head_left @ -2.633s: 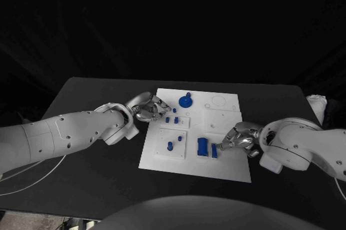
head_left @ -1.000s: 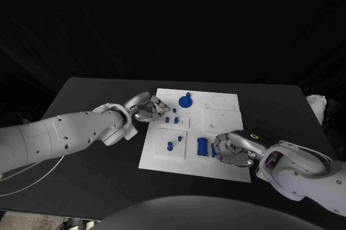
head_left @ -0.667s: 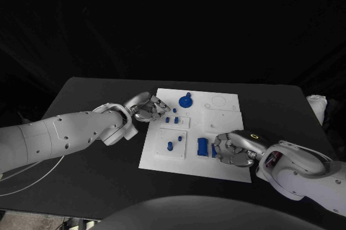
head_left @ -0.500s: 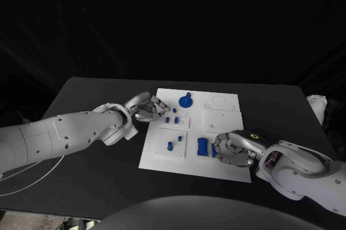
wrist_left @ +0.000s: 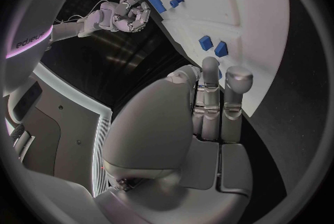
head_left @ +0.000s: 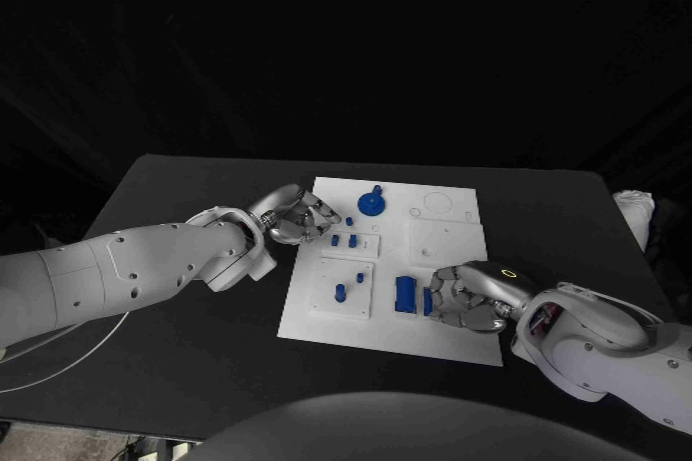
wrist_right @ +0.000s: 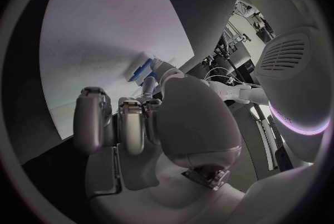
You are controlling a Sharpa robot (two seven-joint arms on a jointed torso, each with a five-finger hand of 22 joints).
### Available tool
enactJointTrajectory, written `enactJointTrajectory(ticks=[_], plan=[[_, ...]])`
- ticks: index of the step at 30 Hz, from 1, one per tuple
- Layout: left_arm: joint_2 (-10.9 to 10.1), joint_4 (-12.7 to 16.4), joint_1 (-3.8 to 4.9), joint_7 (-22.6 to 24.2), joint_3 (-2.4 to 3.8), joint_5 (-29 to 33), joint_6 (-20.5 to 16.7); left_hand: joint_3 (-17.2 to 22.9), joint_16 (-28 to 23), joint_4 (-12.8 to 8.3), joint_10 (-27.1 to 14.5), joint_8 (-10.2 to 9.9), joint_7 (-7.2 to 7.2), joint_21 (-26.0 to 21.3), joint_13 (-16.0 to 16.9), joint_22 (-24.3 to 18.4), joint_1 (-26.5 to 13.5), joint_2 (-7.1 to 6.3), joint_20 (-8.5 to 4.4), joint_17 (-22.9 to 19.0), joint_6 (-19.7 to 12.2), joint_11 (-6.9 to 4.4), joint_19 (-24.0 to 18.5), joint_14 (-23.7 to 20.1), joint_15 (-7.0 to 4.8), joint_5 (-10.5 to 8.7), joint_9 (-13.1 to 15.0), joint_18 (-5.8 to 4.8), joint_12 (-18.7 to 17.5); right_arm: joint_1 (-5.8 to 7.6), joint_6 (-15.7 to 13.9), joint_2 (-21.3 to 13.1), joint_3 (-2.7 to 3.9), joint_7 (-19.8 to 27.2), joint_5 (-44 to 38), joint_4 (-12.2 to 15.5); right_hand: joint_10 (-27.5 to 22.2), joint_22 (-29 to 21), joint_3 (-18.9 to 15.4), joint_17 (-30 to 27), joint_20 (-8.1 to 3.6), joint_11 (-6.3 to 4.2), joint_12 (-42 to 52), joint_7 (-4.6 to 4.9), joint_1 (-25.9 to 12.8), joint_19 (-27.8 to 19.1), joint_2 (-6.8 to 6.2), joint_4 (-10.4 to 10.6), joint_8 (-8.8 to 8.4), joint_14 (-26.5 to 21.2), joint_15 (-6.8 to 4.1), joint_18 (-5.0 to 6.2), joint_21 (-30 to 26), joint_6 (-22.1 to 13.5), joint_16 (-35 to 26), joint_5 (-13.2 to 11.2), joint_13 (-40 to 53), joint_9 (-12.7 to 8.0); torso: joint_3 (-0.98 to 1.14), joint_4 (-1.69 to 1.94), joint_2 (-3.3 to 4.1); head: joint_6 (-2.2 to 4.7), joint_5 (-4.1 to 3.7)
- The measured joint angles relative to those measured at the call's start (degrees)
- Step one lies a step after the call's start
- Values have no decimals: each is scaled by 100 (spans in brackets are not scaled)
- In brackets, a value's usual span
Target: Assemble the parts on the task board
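The white task board (head_left: 447, 231) lies mid-table. On it stand a round blue knob part (head_left: 372, 202), small blue pegs (head_left: 343, 240), two more blue pieces (head_left: 342, 286), a wide blue block (head_left: 405, 294) and a narrow blue block (head_left: 428, 303). My left hand (head_left: 299, 217) rests at the board's upper left edge with fingers curled in and nothing visible in them; its fingertips (wrist_left: 212, 68) lie close to two small blue pieces (wrist_left: 213, 45). My right hand (head_left: 469, 296) is curled over the board's lower right, fingers against the narrow block. A blue piece (wrist_right: 141, 72) shows just past its fingertips; any grip is hidden.
The black table (head_left: 188, 311) spreads wide on both sides of the board. The board's upper right quarter (head_left: 440, 203) carries only empty round and square recesses. A white cable (head_left: 58, 356) trails off the table's left side.
Since the oldest frame my right hand has rolled over and shifted slightly beside the blue blocks. Over the last second it barely moves. My left hand stays put.
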Motion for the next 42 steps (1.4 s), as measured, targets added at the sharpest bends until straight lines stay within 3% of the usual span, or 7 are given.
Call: enactJointTrajectory(ticks=[14, 20, 23, 28, 34, 40, 42], plan=[[-82, 97, -1, 52, 0, 0, -23, 0, 0, 0, 21, 22, 0, 0, 0, 0, 0, 0, 0, -5, 0, 20, 0, 0, 0, 21, -1, -1, 0, 3, -510, -196, 0, 55, 92, 71, -21, -1, -1138, -1, 0, -20, 0, -24, -512, 0, -235, 534, 112, 0, 0, 0, -23, -78, 0, -871, -1, -99, -1, -3, -8, 0, 31], [-305, 442, 11, 252, 5, 75, -182, -159, -3, 44, 72, 22, 0, -246, 0, 0, -456, 39, 65, -24, 0, 28, -194, -99, 89, -466, 13, 91, 25, 312, -1210, -400, -10, 754, 867, 167, -17, -1, -1351, -1, 8, -14, -17, -2, -1001, -397, 265, 525, -413, 2, 5, 117, -816, -53, -235, -808, -1, -690, -9, -8, -48, 0, 51], [-372, 601, 35, 445, 11, 202, -340, -475, -385, 20, 107, 22, -43, -1765, 19, -4, -1122, -8, 164, -150, 19, 63, -1205, -842, 268, -799, 11, 271, 109, 568, -1402, -444, 6, 1278, 1713, 154, -1556, -295, -1429, -1471, 224, 220, -1946, 266, -1413, -2079, 834, 434, -1121, -1244, 280, 580, -3758, -111, -2917, -144, -469, -1423, -13, -17, -88, 0, 60], [-415, 784, 70, 938, 22, 675, -577, -1406, -2158, -10, -1033, -46, -137, -3888, -8, -661, -2153, -41, 146, -980, -541, -86, -3945, -3629, 368, -1340, -146, 270, -192, 835, -1316, -421, 10, 2287, 3676, -19, -5678, -2190, -1980, -4225, 1027, 1440, -6240, 615, -1772, -4801, 1153, 461, -2454, -4822, 1602, 177, -6907, -986, -7201, -71, -3109, -2635, -2, -31, -126, 0, 13], [-447, 903, 74, 1346, 23, 1452, -484, -3440, -4854, 116, -3895, -277, -1040, -5188, -178, -5932, -2765, -1132, -6, -3017, -3115, -1148, -7121, -6553, -146, -2134, -481, 121, -1659, 922, -697, -389, 5, 3083, 5511, -241, -7806, -6894, -2540, -6663, 1492, 649, -7813, 110, -1857, -8281, 1366, 518, -3220, -7962, 1416, 178, -7556, -1771, -8778, -531, -5293, -3596, 17, -3, -125, 0, -19], [-479, 908, 75, 1508, 18, 2081, -186, -3538, -4881, 119, -4260, -278, -1381, -5209, -196, -6707, -3145, -1184, 223, -3059, -3573, -1494, -7283, -6570, -145, -2486, -493, 87, -1876, 939, -138, -366, 1, 3473, 6442, -315, -8067, -7331, -2915, -7200, 1502, 411, -7993, -224, -1662, -8344, 1561, 509, -3579, -8251, 1289, 222, -7556, -1949, -8844, -550, -6264, -4372, 25, 21, -115, 0, -18], [-482, 904, 69, 1506, 15, 2096, -182, -2983, -4881, -434, -4659, -469, -1011, -5254, -354, -6965, -4972, -836, -14, -3060, -4368, -1197, -7262, -6597, 12, -2932, -681, -292, -2351, 938, -130, -362, 2, 3475, 6468, -316, -8352, -7460, -2416, -7443, 974, 184, -8317, -212, -3504, -8390, 1393, 0, -4097, -8387, 1039, -196, -7590, -2641, -8954, -974, -6665, -4764, 25, 23, -115, 0, -13]])
